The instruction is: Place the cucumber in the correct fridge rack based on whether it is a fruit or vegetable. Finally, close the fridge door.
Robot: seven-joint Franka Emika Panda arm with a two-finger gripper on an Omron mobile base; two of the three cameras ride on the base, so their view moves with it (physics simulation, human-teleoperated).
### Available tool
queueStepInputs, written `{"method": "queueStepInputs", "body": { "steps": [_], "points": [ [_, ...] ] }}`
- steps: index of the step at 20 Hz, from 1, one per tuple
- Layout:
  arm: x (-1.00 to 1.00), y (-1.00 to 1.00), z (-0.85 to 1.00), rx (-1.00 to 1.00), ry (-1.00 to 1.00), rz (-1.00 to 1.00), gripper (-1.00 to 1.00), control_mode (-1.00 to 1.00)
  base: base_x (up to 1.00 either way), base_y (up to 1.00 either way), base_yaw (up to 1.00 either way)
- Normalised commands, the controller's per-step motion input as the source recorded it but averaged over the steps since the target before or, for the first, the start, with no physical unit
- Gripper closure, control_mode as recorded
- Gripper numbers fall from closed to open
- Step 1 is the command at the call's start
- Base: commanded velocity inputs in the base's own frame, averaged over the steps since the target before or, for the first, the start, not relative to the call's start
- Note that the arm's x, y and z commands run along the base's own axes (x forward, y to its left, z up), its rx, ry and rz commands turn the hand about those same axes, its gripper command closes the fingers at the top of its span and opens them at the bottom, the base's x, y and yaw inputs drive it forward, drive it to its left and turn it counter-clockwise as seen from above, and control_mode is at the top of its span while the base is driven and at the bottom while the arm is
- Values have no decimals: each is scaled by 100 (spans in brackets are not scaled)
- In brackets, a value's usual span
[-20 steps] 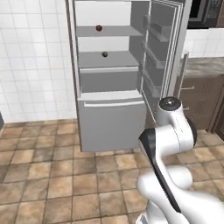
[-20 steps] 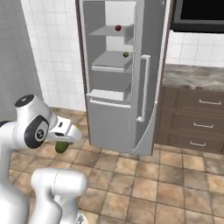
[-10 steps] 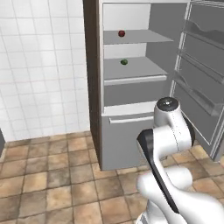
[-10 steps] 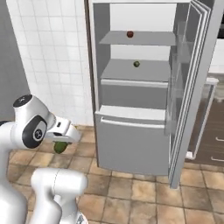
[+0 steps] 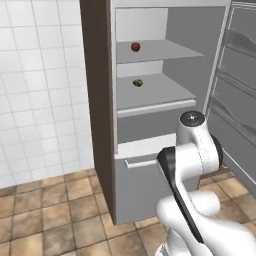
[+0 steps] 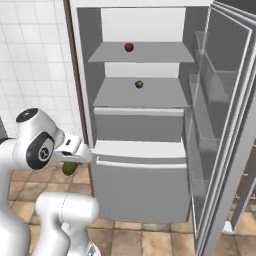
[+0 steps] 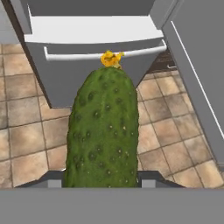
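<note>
Cucumber (image 7: pixel 105 131) sits clamped in my gripper (image 7: pixel 101 180), jaws closed on its lower end, one dark fingertip (image 7: pixel 51 178) showing at each flank. In the hand view it stands bumpy and dark green, with a small yellow flower stub at its far tip, pointing toward the fridge's lower drawer front (image 7: pixel 87 74) over brown floor tiles (image 7: pixel 26 131). In the right base view I see a bit of its green (image 6: pixel 70 168) tucked under the white wrist, low and left of the fridge, well short of the shelves.

Ahead, the fridge stands open. The fridge rack (image 6: pixel 137 94), second from the top, carries a round dark green item (image 6: pixel 139 84) near its middle; I see the same shelf in the left base view (image 5: pixel 160 95). The shelf above (image 6: pixel 145 52) holds a red ball (image 6: pixel 129 47). The fridge door (image 6: pixel 225 140) is swung wide on the right, its inner bins facing the compartment. White wall tiles (image 5: pixel 40 90) run to the left of the fridge.
</note>
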Motion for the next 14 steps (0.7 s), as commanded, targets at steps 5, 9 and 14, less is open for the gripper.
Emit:
{"method": "queueStepInputs", "body": {
  "steps": [5,9,14],
  "points": [
    [0,0,0,0,0,0,100,100,88,-6,-2],
    [0,0,0,0,0,0,100,100,67,-38,1],
    [0,0,0,0,0,0,100,100,50,-39,4]
  ]
}}
